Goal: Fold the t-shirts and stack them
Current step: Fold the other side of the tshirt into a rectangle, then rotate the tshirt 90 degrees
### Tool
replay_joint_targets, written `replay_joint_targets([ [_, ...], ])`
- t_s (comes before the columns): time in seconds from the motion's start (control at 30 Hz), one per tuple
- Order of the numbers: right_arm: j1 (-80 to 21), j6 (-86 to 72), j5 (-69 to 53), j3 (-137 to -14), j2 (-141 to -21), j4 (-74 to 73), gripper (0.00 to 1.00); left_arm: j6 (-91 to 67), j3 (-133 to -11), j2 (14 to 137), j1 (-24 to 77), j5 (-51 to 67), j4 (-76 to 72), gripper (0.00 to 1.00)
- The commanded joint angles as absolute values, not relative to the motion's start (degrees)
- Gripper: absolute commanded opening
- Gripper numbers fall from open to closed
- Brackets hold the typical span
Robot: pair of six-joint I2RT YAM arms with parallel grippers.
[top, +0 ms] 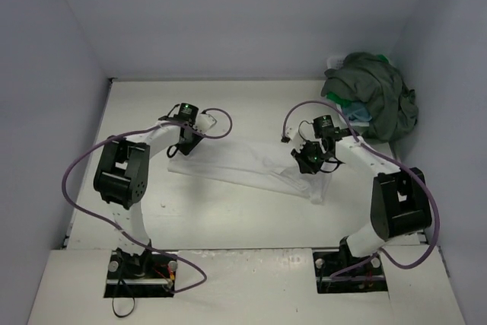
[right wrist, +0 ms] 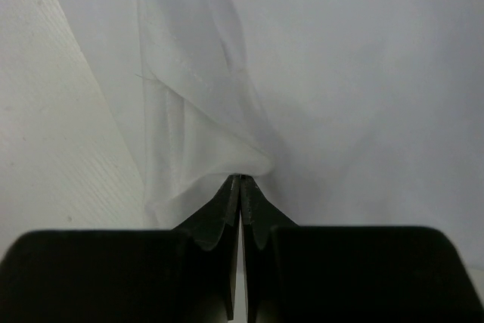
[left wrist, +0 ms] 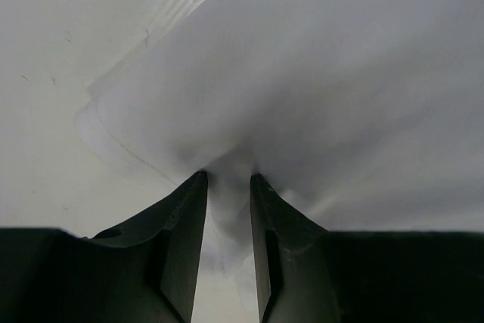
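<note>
So the white shirt (top: 251, 164) is laid out flattish across the middle of the tabletop (top: 228, 218), stretched between both arms. Its left edge is bunched up and not yet clamped in the left end effector (left wrist: 228, 179), with cloth lying between the two fingers. Over on the right side, a small fold is pinched at the very tips of the right end effector (right wrist: 240, 179), jaws pressed together. The olive-grey shirt (top: 377, 93) is heaped in the far right corner, with bits of green shirt (top: 337, 97) and blue shirt (top: 359, 116) seen underneath.
</note>
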State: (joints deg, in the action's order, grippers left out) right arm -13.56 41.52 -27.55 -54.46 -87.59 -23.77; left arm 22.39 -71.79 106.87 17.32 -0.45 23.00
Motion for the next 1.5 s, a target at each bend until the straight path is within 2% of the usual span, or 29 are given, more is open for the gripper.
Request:
replay_joint_targets([
  [0.0,-14.1,42.5,-28.7,-53.8,-88.1,-23.6,0.0,23.2,-75.8,108.4,17.5,-0.6,20.6,0.26],
  [0.23,-14.5,44.2,-27.6,-53.3,-92.5,-23.6,0.0,24.0,-73.6,110.6,17.4,-1.3,19.2,0.26],
  [0.5,-14.3,42.6,-25.6,-59.2,-105.1,-20.0,0.0,25.6,-65.8,105.4,17.0,-1.3,18.3,0.25],
  [0.67,-14.3,37.3,-21.6,-70.0,-114.1,-17.4,0.0,26.3,-61.5,99.9,17.0,0.0,22.0,0.25],
  [0.97,-15.8,35.6,-15.7,-90.9,-126.5,-19.3,0.0,27.0,-59.9,91.9,17.4,10.4,35.9,0.25],
  [1.27,-16.3,33.6,-12.3,-113.3,-140.1,-21.3,0.01,26.1,-61.2,87.5,23.6,21.6,47.4,0.25],
  [1.37,-17.0,32.4,-11.7,-118.1,-143.5,-21.2,0.02,26.2,-61.1,87.5,27.2,25.8,49.9,0.25],
  [1.47,-17.8,30.2,-11.4,-123.0,-145.5,-21.1,0.09,26.0,-61.1,87.8,29.8,27.5,50.8,0.25],
])
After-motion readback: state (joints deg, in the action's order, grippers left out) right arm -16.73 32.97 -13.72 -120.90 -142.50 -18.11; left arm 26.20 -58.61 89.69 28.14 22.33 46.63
